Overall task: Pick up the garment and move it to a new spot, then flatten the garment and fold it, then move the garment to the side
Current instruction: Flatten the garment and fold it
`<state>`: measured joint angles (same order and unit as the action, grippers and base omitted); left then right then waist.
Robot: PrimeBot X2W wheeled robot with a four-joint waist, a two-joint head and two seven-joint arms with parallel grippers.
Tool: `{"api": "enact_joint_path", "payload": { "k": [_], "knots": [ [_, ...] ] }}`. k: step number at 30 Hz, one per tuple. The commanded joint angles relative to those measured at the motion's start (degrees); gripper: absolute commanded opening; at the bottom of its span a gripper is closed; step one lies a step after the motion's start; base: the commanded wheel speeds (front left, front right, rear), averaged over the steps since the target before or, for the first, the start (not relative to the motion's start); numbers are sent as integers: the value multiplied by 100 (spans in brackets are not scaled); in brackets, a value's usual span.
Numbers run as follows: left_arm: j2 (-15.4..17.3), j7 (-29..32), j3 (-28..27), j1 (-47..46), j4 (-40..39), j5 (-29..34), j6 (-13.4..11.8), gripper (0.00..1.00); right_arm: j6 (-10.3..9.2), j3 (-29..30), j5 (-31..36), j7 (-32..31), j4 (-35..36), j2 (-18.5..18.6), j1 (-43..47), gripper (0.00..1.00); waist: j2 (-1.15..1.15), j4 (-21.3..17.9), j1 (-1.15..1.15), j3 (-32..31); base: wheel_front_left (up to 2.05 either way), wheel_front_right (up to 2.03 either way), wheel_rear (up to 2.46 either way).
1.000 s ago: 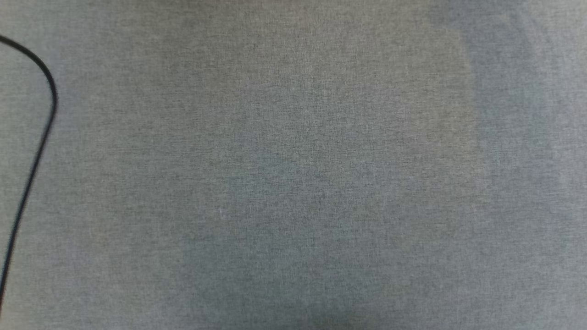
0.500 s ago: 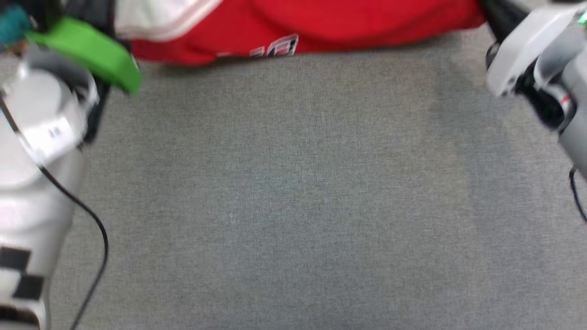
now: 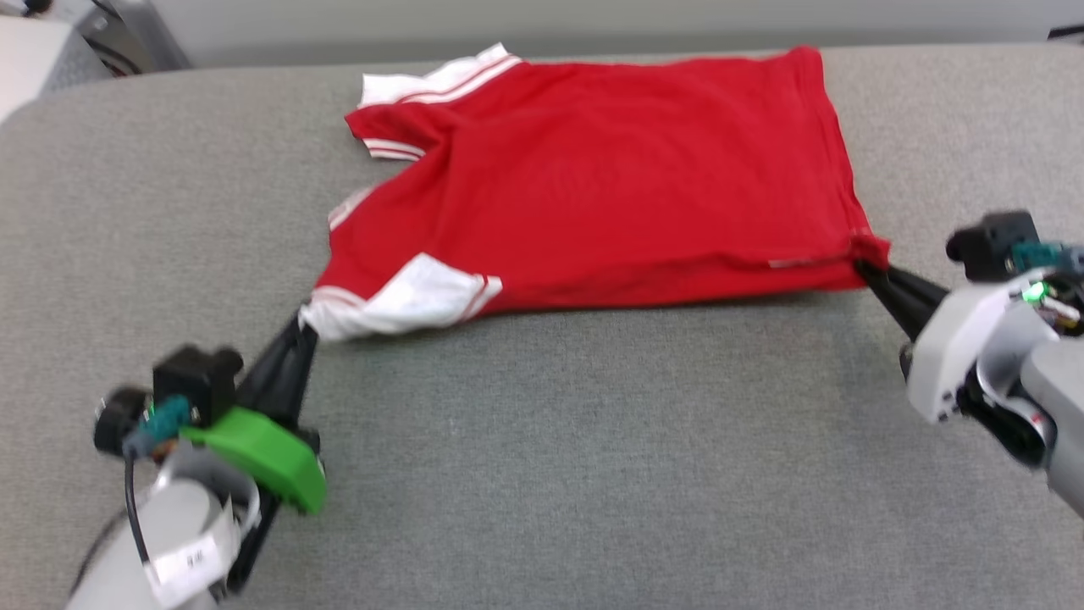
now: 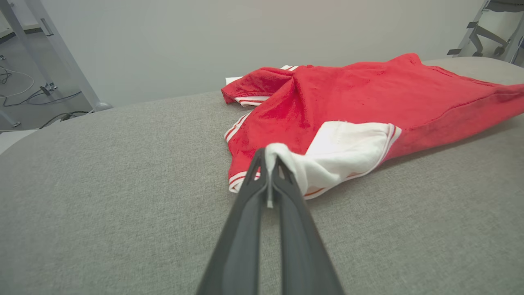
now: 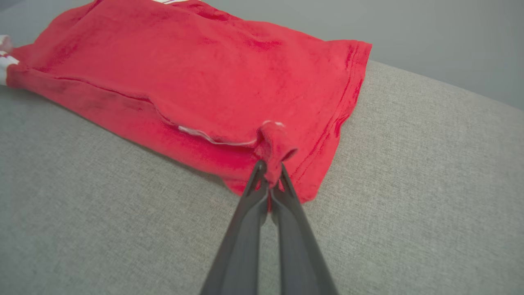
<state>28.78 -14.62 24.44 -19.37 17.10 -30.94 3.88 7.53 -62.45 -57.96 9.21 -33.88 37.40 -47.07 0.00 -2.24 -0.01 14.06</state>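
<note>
Looks like the flatten-and-fold step, with no fold laid yet and the shirt still being spread flat. Finds the red short-sleeved jersey T-shirt with white striped sleeves (image 3: 610,195) lying on the grey woven-cloth table (image 3: 542,474), toward its far half, held up along the near edge, plain red side up. Grips the tip of the near white sleeve in the left gripper (image 3: 306,330), fingers pressed together on the cloth, low over the table at the shirt's near left corner. Clamps the near hem corner likewise in the right gripper (image 3: 865,266), a small red bunch pinched at the fingertips. Calls next, probably, for drawing both corners toward the near side and lowering them to lay the shirt flat; needs an even pull on both sides, since lopsided tension risks skewing the near edge
</note>
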Motion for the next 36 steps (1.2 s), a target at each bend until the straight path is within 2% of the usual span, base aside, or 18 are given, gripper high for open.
{"api": "enact_joint_path", "payload": {
  "k": [1, 13, 22, 30, 36],
  "knots": [
    [45, 19, 35, 278, -115, -86, -36, 0, -4, -4, -42, 75, 90, 113, 217, 0, 0, 143, 1, -335, 0, 0, 0],
    [224, 750, 213, 2222, -1016, -814, -262, 0, -4, 225, -391, 26, 864, 656, 1955, 0, 0, 297, 1, -970, 0, 0, 0],
    [374, 1128, 335, 3254, -1524, -1302, -308, 0, -4, 760, -503, -205, 1443, 1102, 3167, 0, 0, 336, 1, -1156, 0, 0, 0],
    [387, 999, 301, 3470, -1589, -1385, -334, 0, -4, 1469, -446, -419, 1808, 1157, 3976, 0, 0, 345, 1, -1143, 0, 0, 0],
    [418, 875, 291, 2898, -1501, -1115, -221, 0, -4, 2096, -266, -654, 2057, 1008, 4150, 0, 0, 366, 1, -1119, 0, 0, 0]
  ]
}}
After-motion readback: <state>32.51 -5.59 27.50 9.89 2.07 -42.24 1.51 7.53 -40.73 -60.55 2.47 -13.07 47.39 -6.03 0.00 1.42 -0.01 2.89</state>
